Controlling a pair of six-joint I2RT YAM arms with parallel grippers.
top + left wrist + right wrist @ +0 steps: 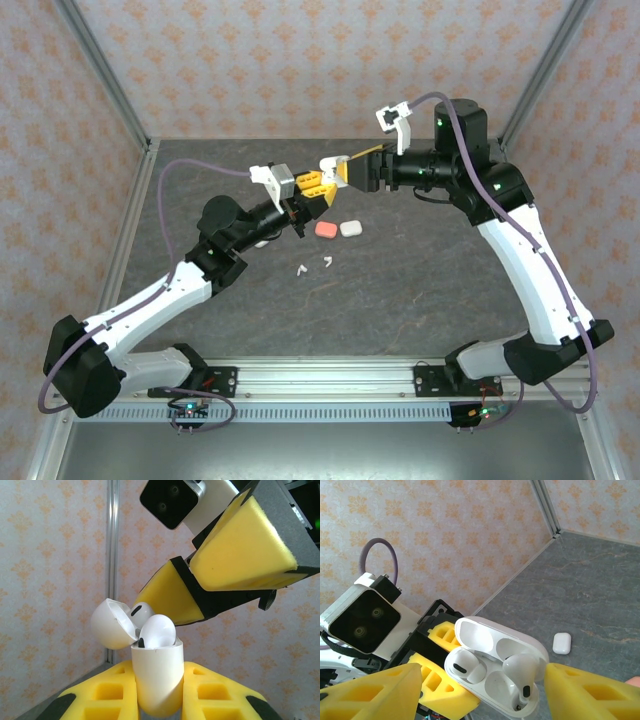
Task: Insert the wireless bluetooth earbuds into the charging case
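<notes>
A dark grey, stone-patterned tabletop [400, 300] is stretching from near to far. Pale pink walls [300, 60] with an orange floral print are enclosing its far, left and right sides. A silver metal post [105, 70] is rising at the far left corner, another post [543, 70] at the far right. A silver rail [330, 375] is running along the near edge.

The dark grey, stone-patterned table [400, 290] carries a pink case [326, 229] and a white case [349, 228] side by side near its middle. Just nearer the arm bases lie two white earbuds [300, 269], near each other, apart from the cases.
</notes>
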